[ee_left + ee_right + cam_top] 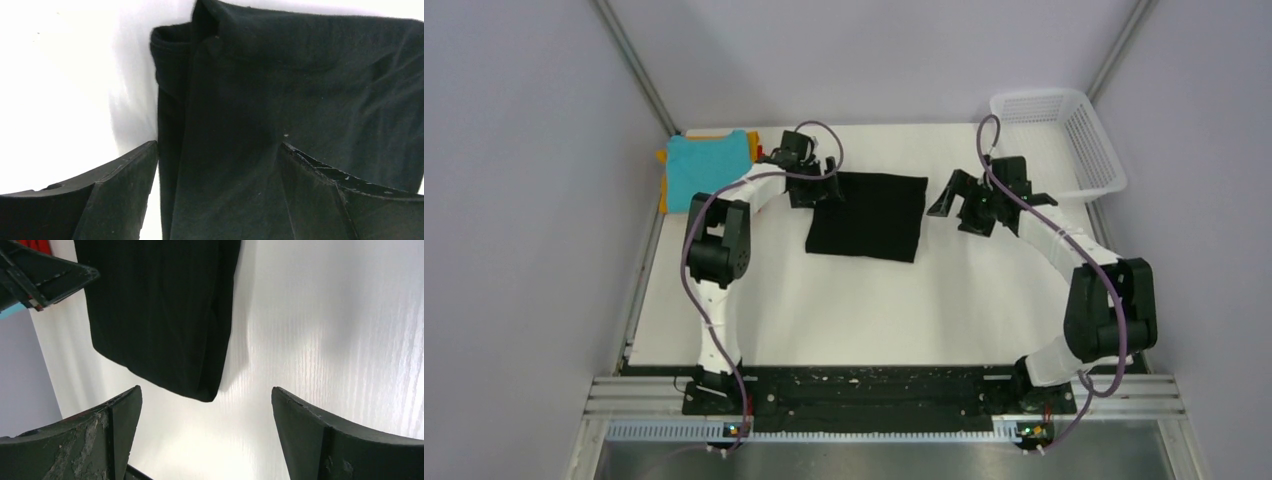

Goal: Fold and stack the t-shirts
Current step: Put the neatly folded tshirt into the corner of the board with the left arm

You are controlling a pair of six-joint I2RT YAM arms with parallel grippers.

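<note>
Black t-shirt (867,216) lies folded on worktop (824,310). Left tool (217,150) released, fingers spread over shirt's left edge. Right tool (206,388) released, just beside right edge.

We are seeing a black shirt (867,216) lying flat, folded into a neat rectangle with its layered edge showing along one side. To its left, near it, a folded teal shirt (707,170) is resting on an orange-yellow shirt (664,188), whose edges are peeking out.
</note>
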